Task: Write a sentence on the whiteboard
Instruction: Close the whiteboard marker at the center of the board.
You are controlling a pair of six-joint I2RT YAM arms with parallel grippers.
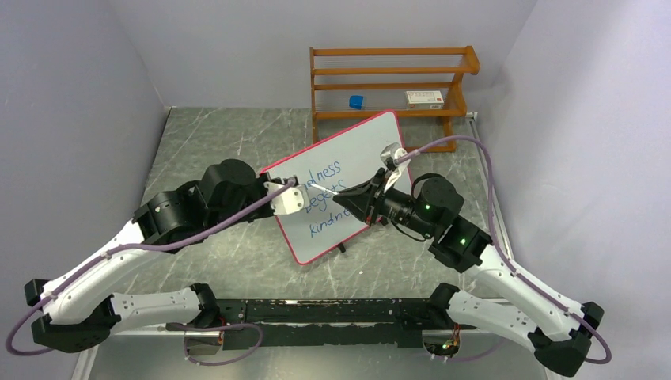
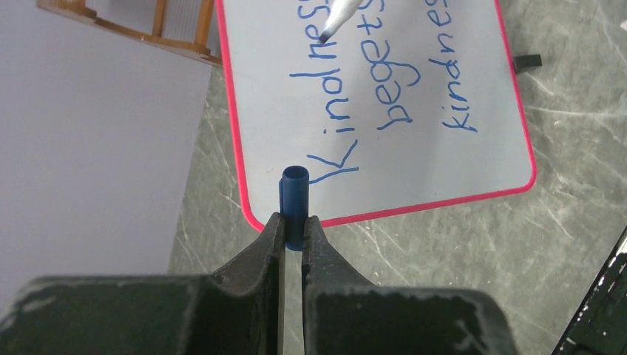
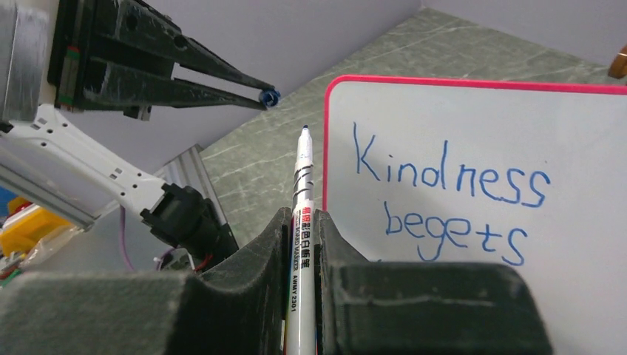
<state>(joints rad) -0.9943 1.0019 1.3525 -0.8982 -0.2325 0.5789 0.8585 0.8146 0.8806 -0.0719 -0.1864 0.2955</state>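
Wooden rack (image 1: 393, 71) just behind whiteboard (image 1: 365, 150)

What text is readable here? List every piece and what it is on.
"Kindness": whiteboard, top line.
"begets": whiteboard, middle line.
"kindnes": whiteboard, bottom line, end cut off.
"BOARD MARKER": marker barrel.
"AWMY 2301": marker barrel; other characters blurred.
Label of box on rack: too small.

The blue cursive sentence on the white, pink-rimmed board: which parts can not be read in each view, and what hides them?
Top external: the left gripper hides the first letters of the blue sentence; the right gripper hides the third line's end.
Left wrist: the upper edge cuts off all three line endings.
Right wrist: the right gripper hides the third line.
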